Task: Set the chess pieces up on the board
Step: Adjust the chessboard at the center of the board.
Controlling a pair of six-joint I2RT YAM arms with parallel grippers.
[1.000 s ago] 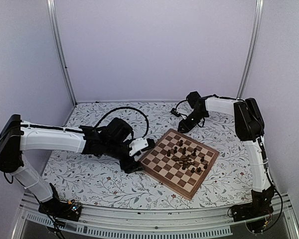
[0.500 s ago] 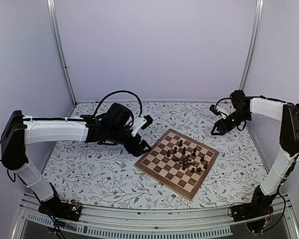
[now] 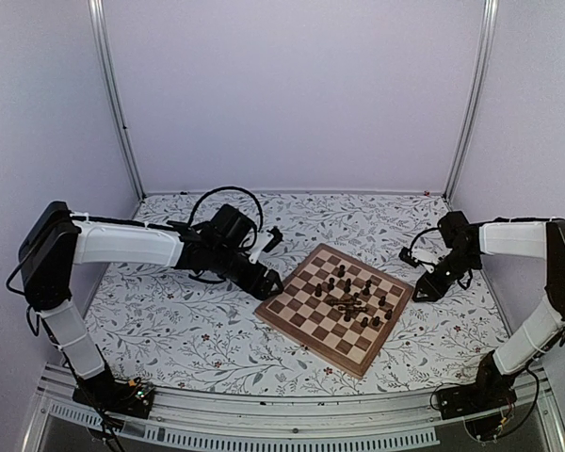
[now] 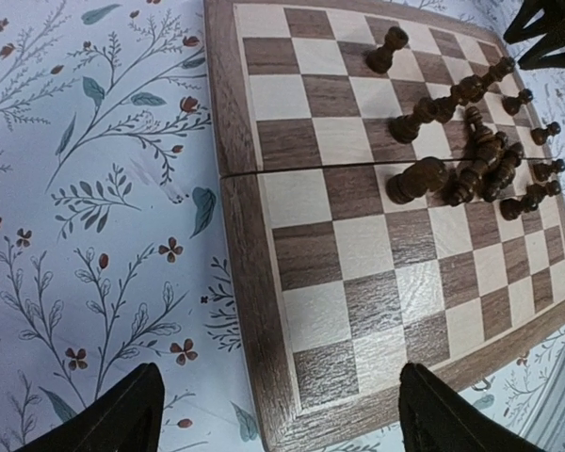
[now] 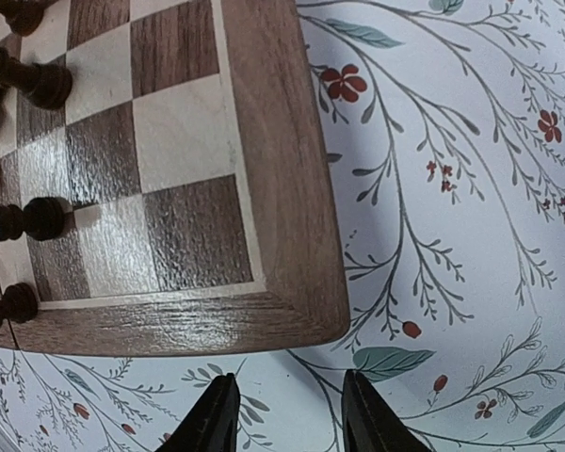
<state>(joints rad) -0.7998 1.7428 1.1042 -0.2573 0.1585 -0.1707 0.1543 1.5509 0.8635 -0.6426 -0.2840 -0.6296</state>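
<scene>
The board point(image 3: 307, 317) lies turned like a diamond on the floral table. The chess pieces point(image 3: 353, 302) are bunched on its right half, several standing and several lying in a heap. My left gripper point(image 3: 270, 260) hovers at the board's left corner, open wide with nothing between its fingers. The left wrist view shows that corner of the board point(image 4: 252, 311) under the left gripper point(image 4: 281, 419), with the chess pieces point(image 4: 471, 162) farther on. My right gripper point(image 3: 424, 284) sits low by the right corner, open and empty. The right wrist view shows the board point(image 5: 287, 188) just ahead of the right gripper point(image 5: 290, 421) and a few chess pieces point(image 5: 26, 218).
The floral table cover point(image 3: 169, 330) surrounds the board on all sides. Two metal frame posts point(image 3: 113, 104) stand at the back corners against pale walls. A black cable point(image 3: 228, 195) loops above the left wrist. A metal rail point(image 3: 264, 414) runs along the table's near edge.
My right arm swung from behind the board down to its right corner, and its jaws opened. The left gripper drew back slightly from the left corner and opened wider.
</scene>
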